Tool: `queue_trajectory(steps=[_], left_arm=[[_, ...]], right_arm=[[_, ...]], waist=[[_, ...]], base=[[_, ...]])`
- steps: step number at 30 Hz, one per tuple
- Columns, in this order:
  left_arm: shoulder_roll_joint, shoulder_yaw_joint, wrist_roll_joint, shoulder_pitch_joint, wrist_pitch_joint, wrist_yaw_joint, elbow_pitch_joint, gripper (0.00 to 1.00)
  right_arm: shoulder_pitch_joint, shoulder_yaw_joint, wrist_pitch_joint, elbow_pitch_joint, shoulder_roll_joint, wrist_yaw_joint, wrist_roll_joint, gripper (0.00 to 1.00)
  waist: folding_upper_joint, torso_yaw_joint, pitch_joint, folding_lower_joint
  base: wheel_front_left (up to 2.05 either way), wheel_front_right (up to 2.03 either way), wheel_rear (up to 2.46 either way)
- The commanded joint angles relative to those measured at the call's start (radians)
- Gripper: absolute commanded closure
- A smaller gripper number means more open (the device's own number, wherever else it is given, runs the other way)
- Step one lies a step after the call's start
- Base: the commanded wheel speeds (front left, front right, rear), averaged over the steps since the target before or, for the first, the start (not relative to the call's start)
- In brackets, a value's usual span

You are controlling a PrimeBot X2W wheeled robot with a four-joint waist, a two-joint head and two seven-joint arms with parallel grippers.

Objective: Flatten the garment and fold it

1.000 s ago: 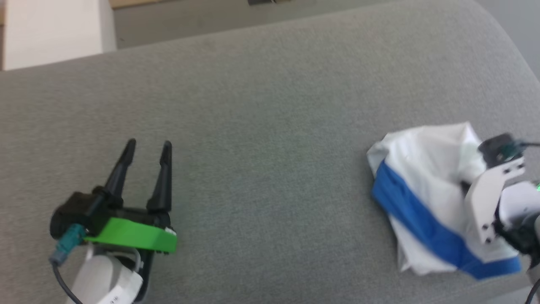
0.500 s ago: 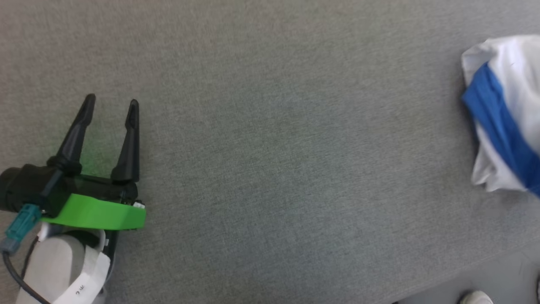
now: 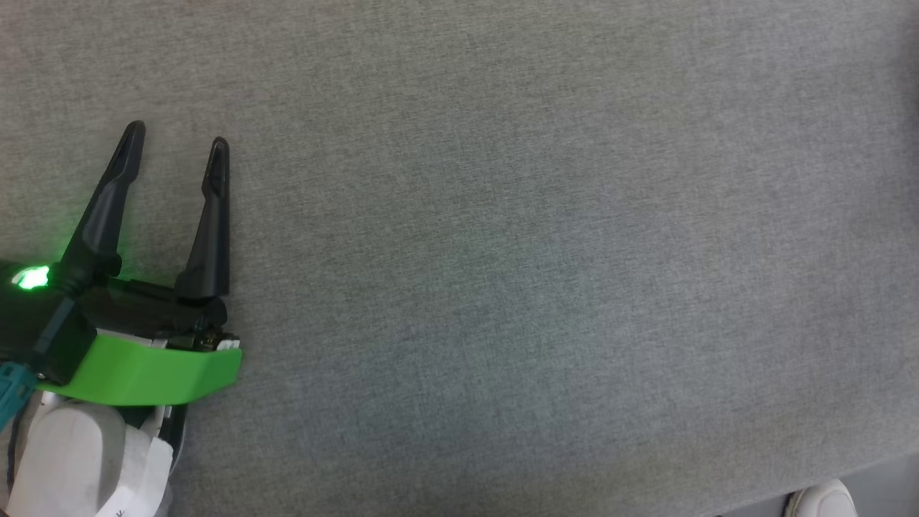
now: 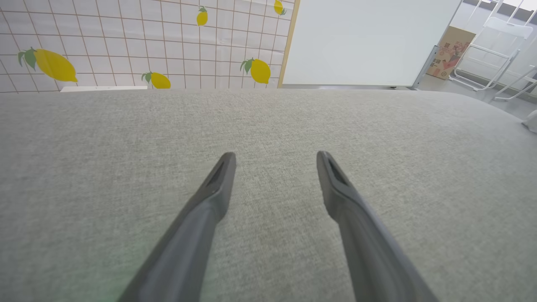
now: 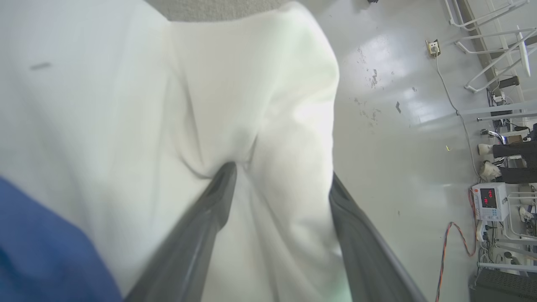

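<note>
The garment [image 5: 105, 105] is a bunched white cloth with a royal-blue part [image 5: 37, 243] at the lower left of the right wrist view, and it hangs past the surface's edge over the floor. My right gripper [image 5: 281, 171] is open. Its fingers stand wide apart astride a raised fold of the white cloth, and the left fingertip [image 5: 226, 172] presses into a crease. My left gripper [image 3: 176, 136] is open and empty at the left of the head view, low over the bare grey surface [image 3: 502, 251]. The left wrist view shows the same gripper [image 4: 275, 155] with nothing between its fingers.
The grey padded surface [image 4: 268, 121] ends at a rounded far edge before a lemon-patterned tiled wall [image 4: 126, 37] and a whiteboard [image 4: 369, 37]. A white shoe [image 3: 818, 499] is beside the near edge. The glossy floor [image 5: 398, 126] holds cables, a device with red digits [image 5: 488, 197] and a person's legs [image 5: 512, 151].
The right arm has moved with the garment, and both slid out of the head camera's picture to the right. The right gripper's jaws have opened at the garment. The left gripper stays open.
</note>
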State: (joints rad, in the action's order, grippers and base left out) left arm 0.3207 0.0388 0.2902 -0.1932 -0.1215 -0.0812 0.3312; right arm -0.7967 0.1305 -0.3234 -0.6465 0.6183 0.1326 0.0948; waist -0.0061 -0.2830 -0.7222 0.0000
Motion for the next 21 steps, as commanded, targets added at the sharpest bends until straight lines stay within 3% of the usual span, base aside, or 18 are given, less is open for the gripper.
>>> queue_trajectory(steps=[1, 8, 13, 18, 21], left_arm=[[0.015, -0.014, 0.004, 0.011, 0.0, 0.011, -0.045, 0.0], [-0.009, 0.012, 0.017, 0.009, -0.038, 0.007, -0.101, 0.0], [-0.036, 0.029, 0.032, 0.014, -0.071, 0.005, -0.163, 0.0], [-0.066, 0.03, 0.049, 0.032, -0.102, 0.01, -0.227, 0.0], [-0.081, 0.022, 0.058, 0.042, -0.116, 0.015, -0.255, 0.0]], right_arm=[[-0.028, 0.003, 0.018, -0.014, 0.006, -0.002, -0.01, 0.0], [-0.068, -0.011, 0.063, -0.055, 0.064, -0.002, -0.014, 0.0], [-0.082, -0.043, 0.097, -0.009, 0.1, -0.002, 0.022, 0.0], [-0.1, -0.086, 0.152, 0.1, 0.081, -0.002, 0.092, 0.0], [-0.094, -0.092, 0.196, 0.164, 0.03, -0.002, 0.142, 0.0]], waist=[[0.0061, 0.005, 0.006, 0.0], [0.0061, 0.004, 0.105, 0.0], [0.0061, 0.007, 0.212, 0.0], [0.0061, 0.022, 0.335, 0.0], [0.0061, 0.036, 0.396, 0.0]], base=[[0.0, 0.0, 0.0], [0.0, 0.0, 0.0], [0.0, 0.0, 0.0], [0.0, 0.0, 0.0], [0.0, 0.0, 0.0]])
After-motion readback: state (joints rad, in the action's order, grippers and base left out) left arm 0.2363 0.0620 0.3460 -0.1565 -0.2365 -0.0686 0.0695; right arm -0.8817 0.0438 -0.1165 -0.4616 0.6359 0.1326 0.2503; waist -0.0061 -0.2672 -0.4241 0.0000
